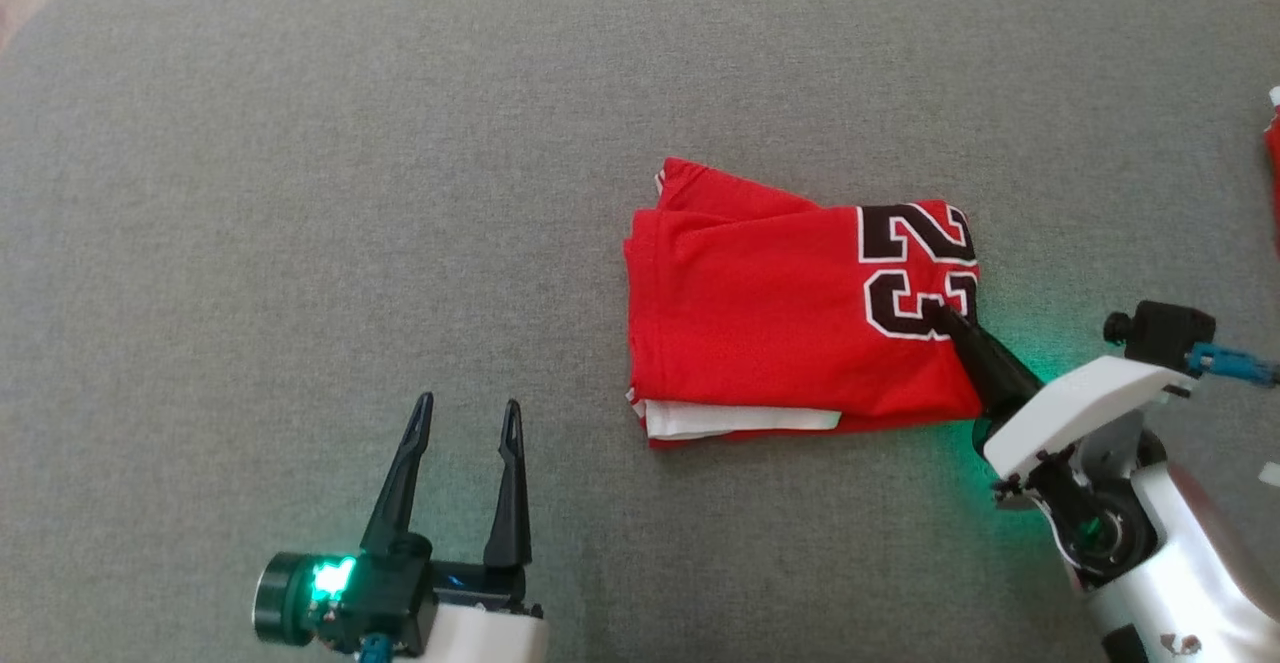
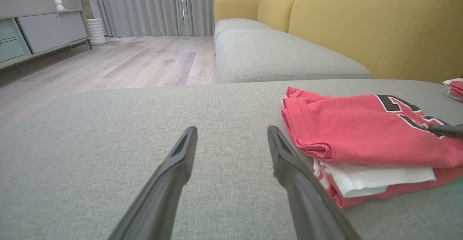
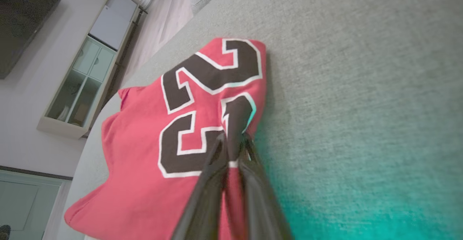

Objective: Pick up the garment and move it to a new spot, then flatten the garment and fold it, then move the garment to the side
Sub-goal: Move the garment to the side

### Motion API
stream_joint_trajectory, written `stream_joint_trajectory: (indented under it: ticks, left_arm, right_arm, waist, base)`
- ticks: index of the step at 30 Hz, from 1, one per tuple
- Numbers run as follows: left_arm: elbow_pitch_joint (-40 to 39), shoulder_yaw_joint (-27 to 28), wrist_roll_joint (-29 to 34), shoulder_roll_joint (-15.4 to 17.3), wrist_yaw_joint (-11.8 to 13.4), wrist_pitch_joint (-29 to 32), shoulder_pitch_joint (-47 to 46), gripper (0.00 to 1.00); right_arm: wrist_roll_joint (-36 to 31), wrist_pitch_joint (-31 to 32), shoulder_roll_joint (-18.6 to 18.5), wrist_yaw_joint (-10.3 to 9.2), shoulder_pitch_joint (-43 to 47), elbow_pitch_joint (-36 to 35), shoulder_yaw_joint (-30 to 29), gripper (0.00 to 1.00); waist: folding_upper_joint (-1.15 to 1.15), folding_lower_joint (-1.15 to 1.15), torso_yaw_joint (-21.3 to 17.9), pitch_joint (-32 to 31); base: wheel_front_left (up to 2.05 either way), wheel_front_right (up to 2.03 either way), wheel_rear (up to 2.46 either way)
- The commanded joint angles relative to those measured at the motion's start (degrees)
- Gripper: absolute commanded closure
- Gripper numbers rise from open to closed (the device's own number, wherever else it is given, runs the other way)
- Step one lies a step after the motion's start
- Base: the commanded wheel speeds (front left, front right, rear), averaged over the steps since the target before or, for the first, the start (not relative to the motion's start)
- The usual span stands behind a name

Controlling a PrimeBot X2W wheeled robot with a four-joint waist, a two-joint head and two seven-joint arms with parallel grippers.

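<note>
Several soft layers make the red jersey (image 1: 760, 323) limp. Right gripper (image 1: 945, 316) clamps its numbered edge; left gripper (image 1: 470, 403) stands spread.

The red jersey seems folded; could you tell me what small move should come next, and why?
Probably lift the right gripper slightly and draw the red jersey sideways: it lies folded on the grey cushion, and the gripper is closed on its numbered edge.

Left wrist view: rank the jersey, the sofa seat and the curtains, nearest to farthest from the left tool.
1. The jersey, lying just right of the left tool.
2. The sofa seat, ahead, slightly to the right.
3. The curtains, at the far wall, top of view.
</note>
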Motion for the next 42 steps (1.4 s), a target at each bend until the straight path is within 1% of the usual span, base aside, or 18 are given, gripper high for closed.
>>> stream_joint_trajectory:
  ticks: [1,4,8,9,13,15,16,21,24,25,26,27,29,31,32,33,38,42]
  left_arm:
    - [-1.5,1.1,0.0,-0.4,0.5,-0.5,-1.7,0.00]
    - [-1.6,1.1,-0.4,-0.4,0.5,-0.5,-1.9,0.00]
    - [-2.8,1.4,-0.7,-0.4,0.2,-0.5,-2.1,0.00]
    - [-3.7,1.5,-1.1,-0.4,-0.1,-0.5,-2.3,0.00]
    - [-5.2,1.1,-0.1,-0.4,-1.7,-0.5,-3.4,0.00]
    - [-6.1,1.3,0.7,-0.4,-2.1,-0.5,-3.8,0.00]
    - [-6.1,1.3,0.7,-0.4,-2.1,-0.5,-3.8,0.00]
    - [-7.7,2.0,2.0,-0.4,-2.9,-0.5,-4.8,0.00]
    - [-8.3,2.4,2.3,-0.4,-3.4,-0.5,-5.3,0.00]
    - [-8.4,2.5,2.5,-0.4,-3.6,-0.5,-5.5,0.00]
    - [-8.4,2.6,2.6,-0.3,-3.8,-0.5,-5.7,0.00]
    - [-8.4,2.7,2.7,-0.3,-4.0,-0.5,-5.9,0.00]
    - [-8.3,2.9,2.8,-0.3,-4.3,-0.5,-6.2,0.00]
    - [-8.0,3.2,2.8,-0.3,-4.5,-0.5,-6.6,0.00]
    - [-7.7,3.4,2.5,-0.3,-4.6,-0.5,-6.7,0.00]
    - [-7.6,3.4,2.4,-0.3,-4.6,-0.5,-6.7,0.00]
    - [-7.0,3.5,1.2,-0.4,-4.2,-0.5,-6.1,0.00]
    - [-6.6,3.3,-0.4,-0.4,-3.3,-0.5,-5.0,0.00]
  right_arm:
    - [0.7,-0.6,-0.6,-0.05,-1.8,-1.9,1.0,1.00]
    - [0.6,-2.4,-2.4,-0.05,-2.7,-2.1,1.1,1.00]
    - [-1.9,-4.1,-6.5,-0.05,-4.2,-1.8,0.3,1.00]
    - [-2.9,-4.3,-8.9,-0.05,-5.3,-1.5,-0.6,1.00]
    - [-5.6,-4.0,-14.4,-0.05,-7.5,-1.3,-2.9,1.00]
    - [-7.2,-3.7,-17.2,-0.05,-8.5,-1.3,-4.5,1.00]
    - [-7.2,-3.7,-17.2,-0.05,-8.5,-1.3,-4.5,1.00]
    - [-10.2,-3.5,-23.0,-0.05,-11.3,-1.0,-10.5,1.00]
    - [-12.0,-3.9,-25.5,-0.05,-13.3,-0.2,-14.3,1.00]
    - [-12.6,-3.9,-25.9,-0.05,-13.9,0.1,-15.5,0.83]
    - [-13.7,-3.8,-26.3,-0.05,-14.5,0.3,-16.5,0.29]
    - [-15.2,-4.1,-26.5,-0.05,-15.0,0.5,-17.6,0.00]
    - [-18.1,-4.8,-26.0,-0.05,-15.5,0.3,-19.2,0.00]
    - [-20.9,-6.1,-24.2,-0.05,-15.7,-0.7,-20.4,0.00]
    - [-24.0,-7.6,-21.6,-0.05,-15.0,-2.5,-20.6,0.00]
    - [-25.5,-8.1,-20.2,-0.05,-14.3,-3.6,-20.1,0.00]
    - [-30.1,-10.7,-12.4,-0.05,-8.4,-8.9,-15.1,0.00]
    - [-31.8,-14.5,-6.6,-0.05,-3.5,-9.6,-10.1,0.00]
  waist:
    - [0.00,0.00,-0.1,-0.1]
    - [0.00,0.00,-0.6,-0.1]
    - [0.00,0.00,-2.7,0.1]
    - [0.00,0.00,-4.0,0.5]
    - [0.00,0.00,-6.7,1.6]
    - [0.00,0.00,-7.9,2.3]
    - [0.00,0.00,-7.9,2.3]
    - [0.00,0.00,-10.3,4.7]
    - [0.00,0.00,-11.3,6.1]
    - [0.00,0.00,-11.6,6.5]
    - [0.00,0.00,-11.9,6.9]
    - [0.00,0.00,-12.0,7.1]
    - [0.00,0.00,-12.2,7.4]
    - [0.00,0.00,-12.3,7.2]
    - [0.00,0.00,-12.1,6.5]
    - [0.00,0.00,-12.0,5.9]
    - [0.00,0.00,-10.1,2.4]
    - [0.00,0.00,-7.6,-1.0]
  base:
    - [0.00,0.00,0.00]
    - [0.00,0.00,0.00]
    - [0.00,0.00,0.00]
    - [0.00,0.00,0.00]
    - [0.00,0.00,0.00]
    - [0.00,0.00,0.00]
    - [0.00,0.00,0.00]
    - [0.00,0.00,0.00]
    - [0.00,0.00,0.00]
    - [0.00,0.00,0.00]
    - [0.00,0.00,0.00]
    - [0.00,0.00,0.00]
    - [0.00,0.00,0.00]
    - [0.00,0.00,0.00]
    - [0.00,0.00,0.00]
    - [0.00,0.00,0.00]
    - [0.00,0.00,0.00]
    - [0.00,0.00,0.00]
